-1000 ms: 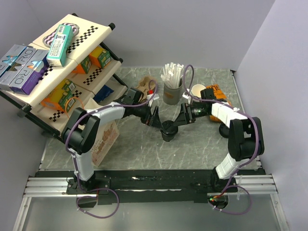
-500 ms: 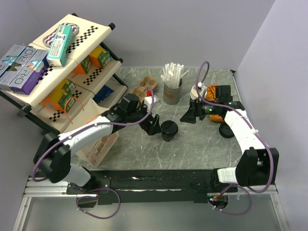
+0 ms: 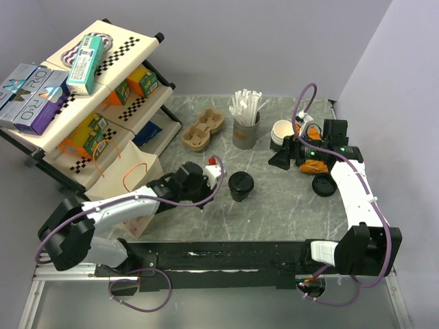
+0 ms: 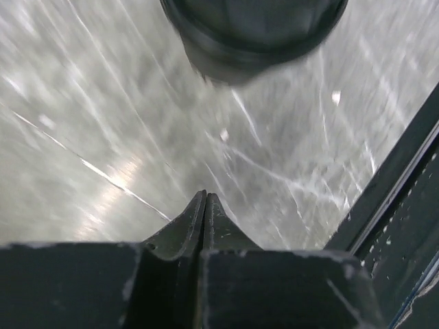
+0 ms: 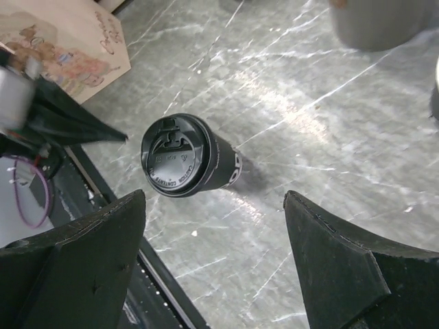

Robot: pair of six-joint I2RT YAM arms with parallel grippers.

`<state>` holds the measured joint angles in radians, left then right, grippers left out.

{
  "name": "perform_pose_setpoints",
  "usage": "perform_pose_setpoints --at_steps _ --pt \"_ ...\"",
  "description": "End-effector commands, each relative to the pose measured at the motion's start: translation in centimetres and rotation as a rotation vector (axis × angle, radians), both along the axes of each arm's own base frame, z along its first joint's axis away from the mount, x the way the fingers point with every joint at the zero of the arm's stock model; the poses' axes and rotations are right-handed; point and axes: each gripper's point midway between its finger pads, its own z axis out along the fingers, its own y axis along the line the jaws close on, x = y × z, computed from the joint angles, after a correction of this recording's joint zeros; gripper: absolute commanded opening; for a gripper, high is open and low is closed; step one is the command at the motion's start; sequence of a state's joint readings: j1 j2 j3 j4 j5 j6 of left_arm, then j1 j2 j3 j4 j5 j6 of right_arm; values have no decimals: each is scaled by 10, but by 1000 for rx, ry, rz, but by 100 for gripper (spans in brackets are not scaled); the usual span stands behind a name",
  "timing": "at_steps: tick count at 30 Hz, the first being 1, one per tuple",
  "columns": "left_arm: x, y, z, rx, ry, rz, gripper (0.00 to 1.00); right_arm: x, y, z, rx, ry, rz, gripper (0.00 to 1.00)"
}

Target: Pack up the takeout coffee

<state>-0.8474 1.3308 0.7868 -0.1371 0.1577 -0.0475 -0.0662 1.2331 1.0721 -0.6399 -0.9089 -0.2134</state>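
Currently the black-lidded dark brown paper cup (image 3: 241, 185) could topple if brushed: left tool (image 4: 205, 197) is pinched together, empty; right tool (image 5: 214, 205) spread wide, empty.

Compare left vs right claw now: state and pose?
The left claw is shut tight; the right claw is wide open. The left claw is low over the table; the right claw looks down on the takeout coffee from higher. Shared: both face the coffee, neither holds it.
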Motion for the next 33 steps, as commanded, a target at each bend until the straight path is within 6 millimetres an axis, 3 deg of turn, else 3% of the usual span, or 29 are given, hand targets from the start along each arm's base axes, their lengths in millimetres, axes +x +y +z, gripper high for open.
perform_pose_setpoints --at_steps 1,6,7,14,33 --pt "3 -18 -7 -89 32 61 1 5 -7 25 -33 -95 -11 88" --pt "3 -43 -26 -175 148 98 1 3 -8 25 -35 -86 -19 88" --pt "7 -50 -21 -206 119 96 1 2 -9 25 -34 -82 -21 88" --pt "14 -56 -39 -230 58 69 1 1 -12 18 -37 -57 -30 88" --pt "30 -90 -56 -256 44 16 1 8 -23 11 -38 -37 -69 88"
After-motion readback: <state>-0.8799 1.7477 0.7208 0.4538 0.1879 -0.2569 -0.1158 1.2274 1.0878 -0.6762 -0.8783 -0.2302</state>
